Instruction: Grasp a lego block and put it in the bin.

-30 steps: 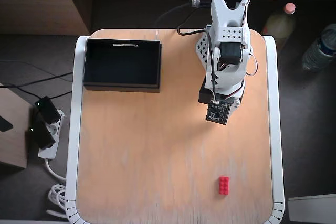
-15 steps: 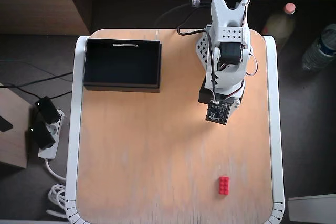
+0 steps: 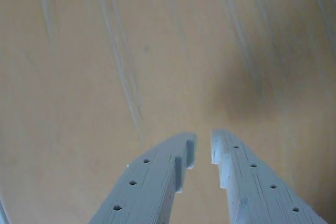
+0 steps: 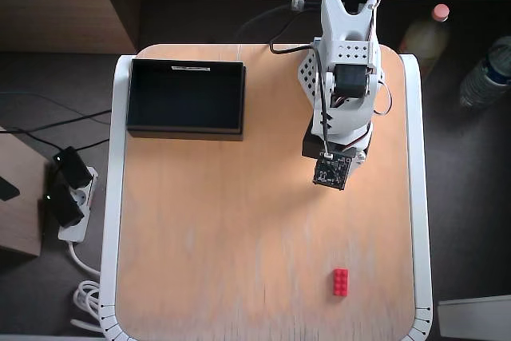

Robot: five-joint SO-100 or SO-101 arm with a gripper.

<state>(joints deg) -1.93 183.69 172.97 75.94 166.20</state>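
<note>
Overhead view, red lego block (image 4: 341, 282) lying near the table (image 4: 200, 221) front edge, well apart from the black bin (image 4: 186, 130), gripper (image 3: 202, 150) over bare wood, jaws slightly parted, holding nothing.

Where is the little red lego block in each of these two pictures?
Overhead view: the lego block lies near the table's lower right corner, far from the bin at upper left.
Wrist view: not in it; only bare wood and the empty gripper, jaws slightly apart.
Shared landmark: the orange wooden tabletop with pale streaks.
</note>
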